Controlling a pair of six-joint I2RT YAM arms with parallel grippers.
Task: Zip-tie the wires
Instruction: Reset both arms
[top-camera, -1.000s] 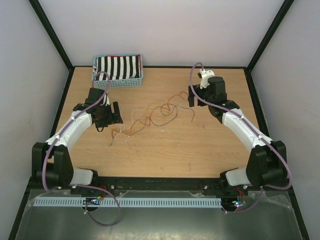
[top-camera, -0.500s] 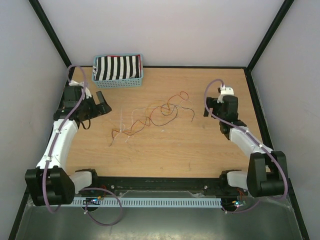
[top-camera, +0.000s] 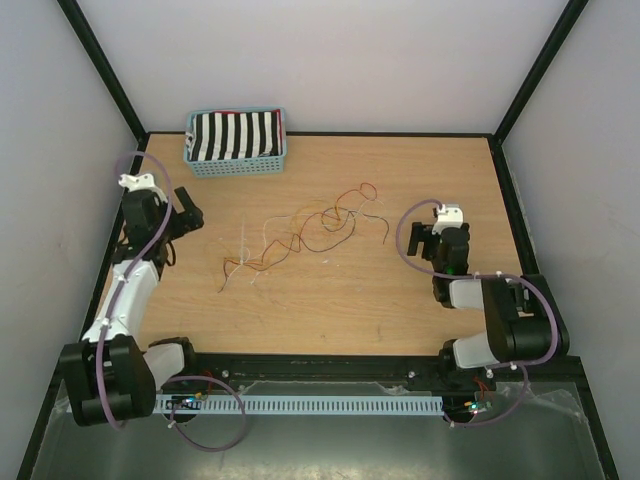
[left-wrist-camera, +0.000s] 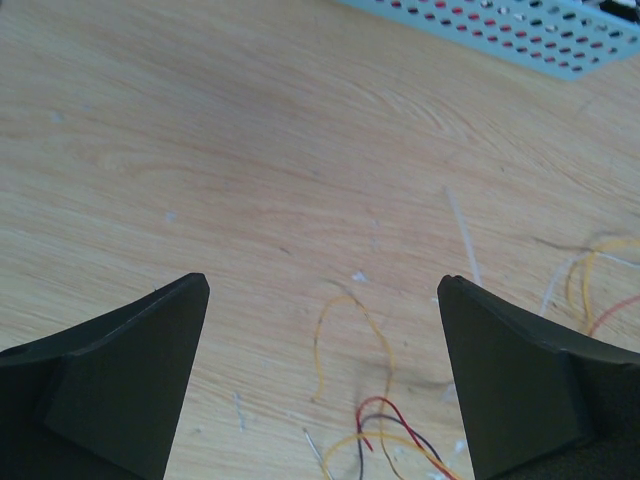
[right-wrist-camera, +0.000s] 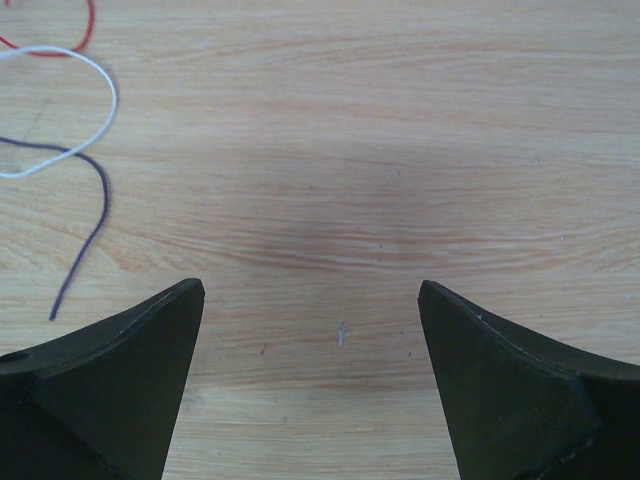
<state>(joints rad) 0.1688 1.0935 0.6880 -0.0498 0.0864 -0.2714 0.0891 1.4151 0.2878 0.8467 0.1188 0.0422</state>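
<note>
Near-right of the basket (top-camera: 236, 166), the wires (top-camera: 300, 236) are found sprawled loose, judged light, limp, springy, best pinched where strands bunch, with left gripper (left-wrist-camera: 325, 285) and right gripper (right-wrist-camera: 312, 285) spread wide, empty.

The thin, curling wires (top-camera: 300, 236) run red, orange, yellow and dark brown over the pale, wood-grained tabletop (top-camera: 330, 310). A black-and-white striped cloth (top-camera: 235, 135) fills the light blue perforated plastic basket (top-camera: 237, 166).
</note>
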